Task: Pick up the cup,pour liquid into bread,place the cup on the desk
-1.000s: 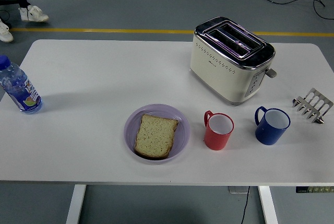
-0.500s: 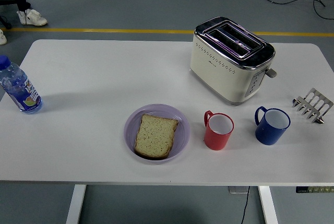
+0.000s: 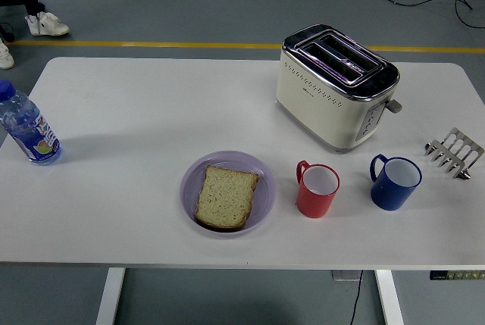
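Note:
A slice of bread lies on a lilac plate near the table's front, centre. Just right of the plate a red cup stands upright with its handle to the left. Further right is a blue cup, also upright, handle to the left. Neither of my hands shows in the head view.
A cream two-slot toaster stands behind the cups. A metal toast rack sits at the right edge. A blue water bottle stands at the far left. A person's legs and white shoes are on the floor at the top left.
The person's feet at the top left have shifted slightly. Nothing on the table has moved.

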